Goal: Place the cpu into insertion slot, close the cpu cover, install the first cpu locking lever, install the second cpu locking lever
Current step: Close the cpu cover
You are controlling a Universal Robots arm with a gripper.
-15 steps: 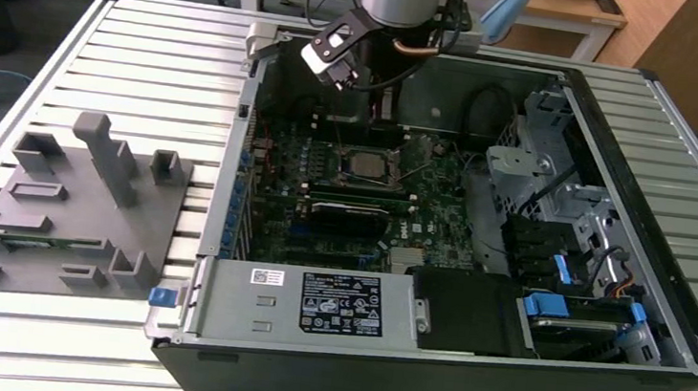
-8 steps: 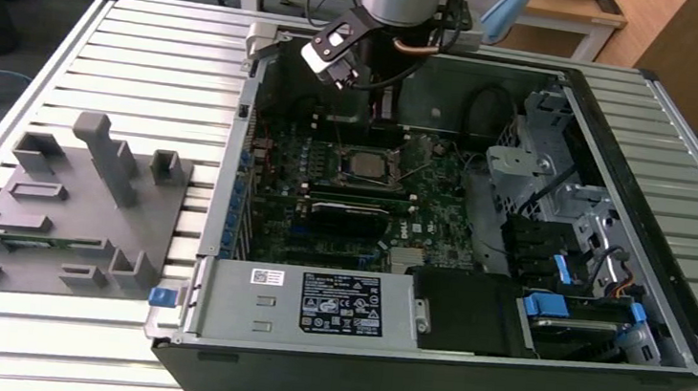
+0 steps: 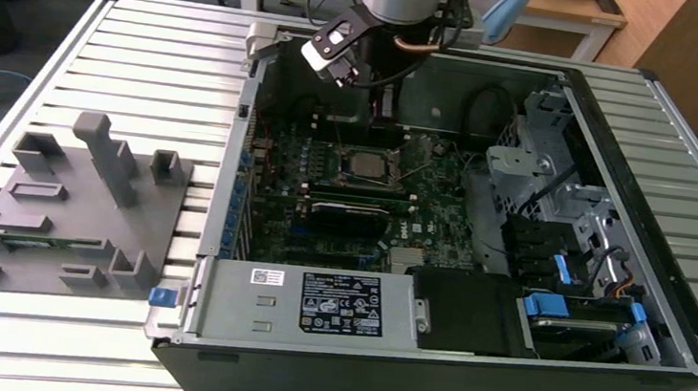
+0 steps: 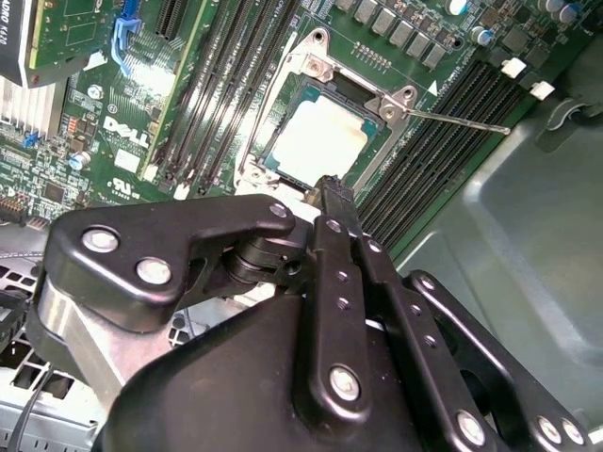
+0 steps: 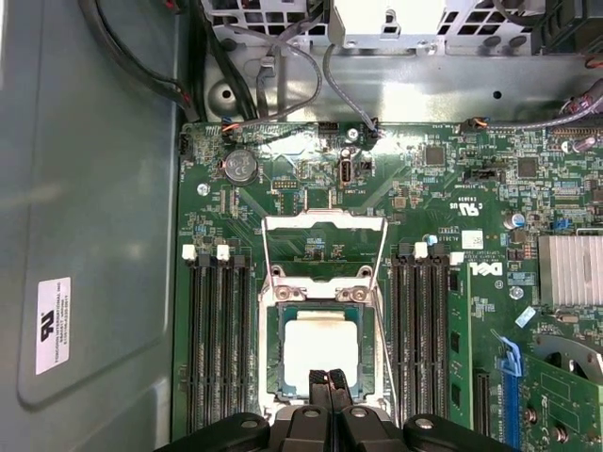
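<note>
Closed narrow and empty, the gripper (image 5: 330, 381) hovers with its tips at the edge of the cpu (image 5: 320, 350). The cpu lies seated in the insertion slot (image 5: 275, 353), in the upper middle of the exterior view. Green motherboard (image 5: 424, 198) and the open computer case (image 3: 433, 388) surround it.

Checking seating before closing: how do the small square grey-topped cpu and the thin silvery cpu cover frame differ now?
The small square metal-topped cpu is a solid plate; the thin silvery cpu cover is a frame, green board showing through its window. The cpu lies flat in the black socket; the cpu cover is swung open, off it. Both are square, metallic, about socket-sized.
</note>
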